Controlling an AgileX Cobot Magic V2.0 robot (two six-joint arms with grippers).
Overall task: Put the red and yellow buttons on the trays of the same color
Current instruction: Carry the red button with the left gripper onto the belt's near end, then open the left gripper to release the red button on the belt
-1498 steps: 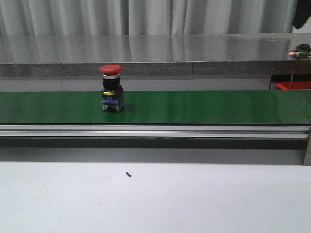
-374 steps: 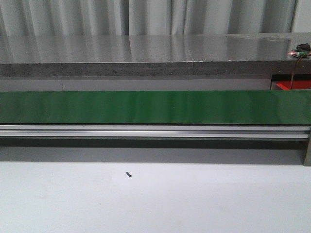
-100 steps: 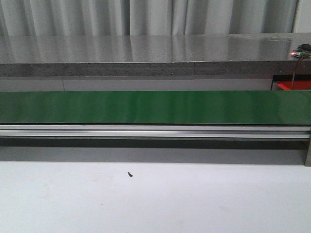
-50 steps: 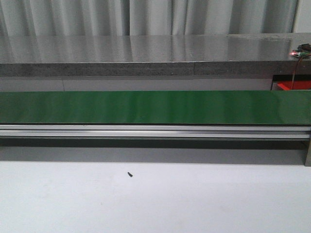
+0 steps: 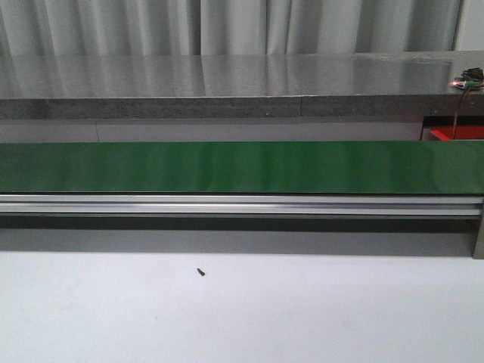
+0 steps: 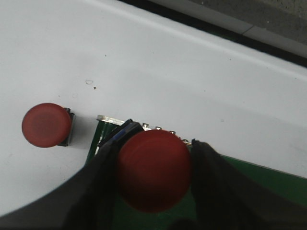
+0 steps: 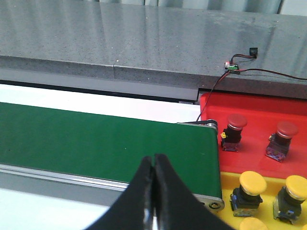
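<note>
Black left fingers (image 6: 154, 189) are clamped on either side of a red mushroom-head push button (image 6: 153, 168), held over the end of the green conveyor belt (image 6: 268, 191), with a second red push button (image 6: 46, 125) standing alone on the white tabletop (image 6: 182, 81) nearby. Over on the other side, the right fingers (image 7: 154, 167) are pressed together on nothing above the belt, beside the red plastic tray (image 7: 259, 110) holding two red buttons and the yellow plastic tray (image 7: 225, 184) holding yellow ones.

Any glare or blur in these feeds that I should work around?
Front view: streaky sheen on the green belt and grey counter, otherwise sharp. Left wrist view: the held red button and the fingers are soft, too close to focus. Right wrist view: clear, with reflections on the counter.
</note>
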